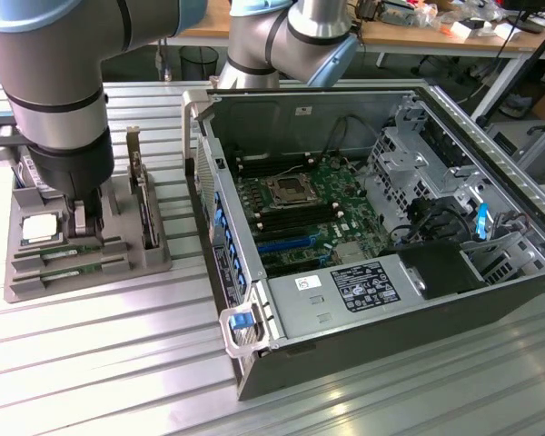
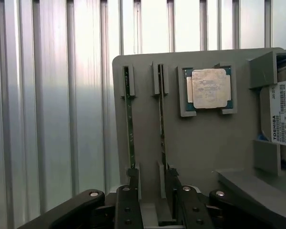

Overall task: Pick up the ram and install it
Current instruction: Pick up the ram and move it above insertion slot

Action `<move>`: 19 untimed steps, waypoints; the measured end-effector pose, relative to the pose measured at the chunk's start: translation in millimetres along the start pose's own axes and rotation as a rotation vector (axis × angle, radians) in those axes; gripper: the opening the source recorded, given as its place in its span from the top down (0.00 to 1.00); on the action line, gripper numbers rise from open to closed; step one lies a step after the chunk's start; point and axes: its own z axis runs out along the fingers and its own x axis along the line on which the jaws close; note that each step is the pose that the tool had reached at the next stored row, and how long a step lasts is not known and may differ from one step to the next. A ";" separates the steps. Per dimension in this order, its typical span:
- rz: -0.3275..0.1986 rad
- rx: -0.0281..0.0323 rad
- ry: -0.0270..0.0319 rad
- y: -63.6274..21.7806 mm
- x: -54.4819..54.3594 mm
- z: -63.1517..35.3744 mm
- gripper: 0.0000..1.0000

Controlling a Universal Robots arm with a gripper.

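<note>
Over the grey holder (image 2: pixel 205 143) at the exterior view's left, the gripper (image 2: pixel 152 183) hangs with fingers (image 2: pixel 131 191) partly open, nothing clamped. The ram (image 2: pixel 161 124) stands on edge in its slot, near end passing between the fingers, closer to one; whether it touches cannot be told. A second stick (image 2: pixel 129 124) lies parallel just beside, its near end lost under the other finger. Beyond them, a silver processor (image 2: pixel 210 88) sits in its recess; a labelled drive (image 2: pixel 282 117) is cut off by the frame edge. In the exterior view the arm (image 1: pixel 59 91) blocks the fingertips. Open computer case (image 1: pixel 509 173) stands well apart on the slatted table (image 1: pixel 118 363), motherboard (image 1: pixel 327 195) exposed.
</note>
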 end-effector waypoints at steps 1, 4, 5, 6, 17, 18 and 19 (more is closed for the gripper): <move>-0.002 -0.0001 0.0001 1.3 1.4 0.7 0.64; -0.005 -0.0002 0.0002 3.4 4.3 2.6 0.64; -0.005 -0.0002 0.0003 3.9 4.9 3.1 0.64; -0.006 -0.0001 0.0002 4.5 5.8 4.2 0.64; -0.032 -0.0008 0.0013 13.6 14.7 19.3 0.64; -0.037 -0.0009 0.0014 15.2 15.8 20.8 0.64; -0.039 -0.0010 0.0015 16.3 16.4 21.5 0.64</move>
